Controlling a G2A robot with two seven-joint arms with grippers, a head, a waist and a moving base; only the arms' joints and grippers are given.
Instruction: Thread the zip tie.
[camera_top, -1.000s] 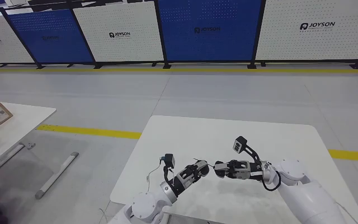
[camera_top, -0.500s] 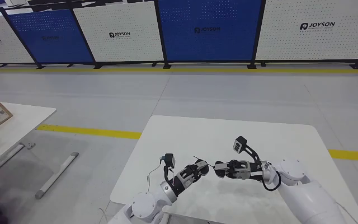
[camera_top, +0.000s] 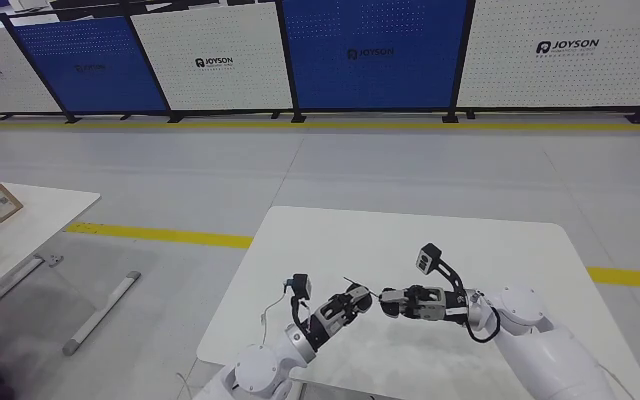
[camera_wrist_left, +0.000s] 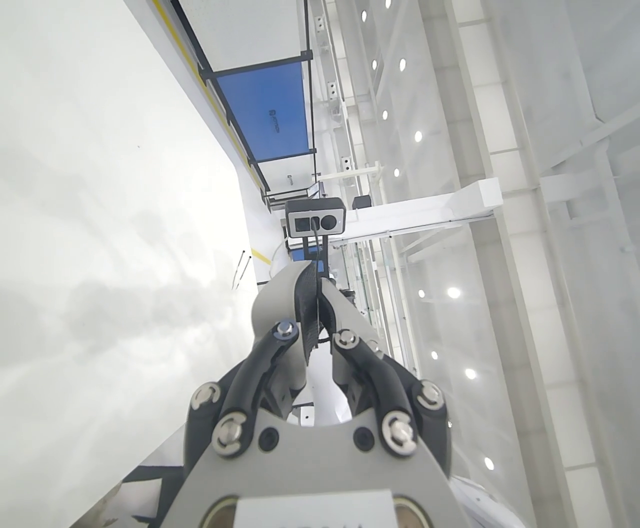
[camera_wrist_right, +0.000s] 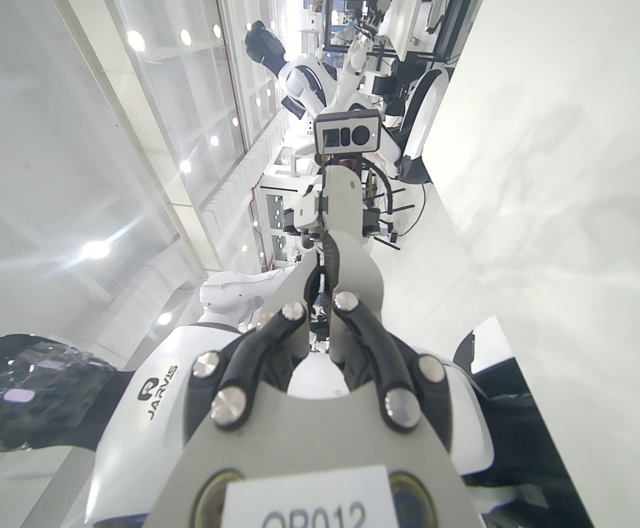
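Observation:
A thin black zip tie runs between the pinched fingers of my left gripper, which is shut on it. In the top view the tie shows as a fine dark line sticking out past the left gripper. My right gripper faces it tip to tip well above the white table, near its front edge. In the right wrist view the right gripper has its fingers almost together, seemingly on the tie's other end, which is too thin to make out there. The left gripper sits just beyond.
Two thin dark strips lie on the table by the right arm. The table's front edge is close under the left arm. A second white table stands apart at the far left.
The right gripper has hardly moved, keeping the small gap to the left gripper. The left has just shut; the right is starting to open.

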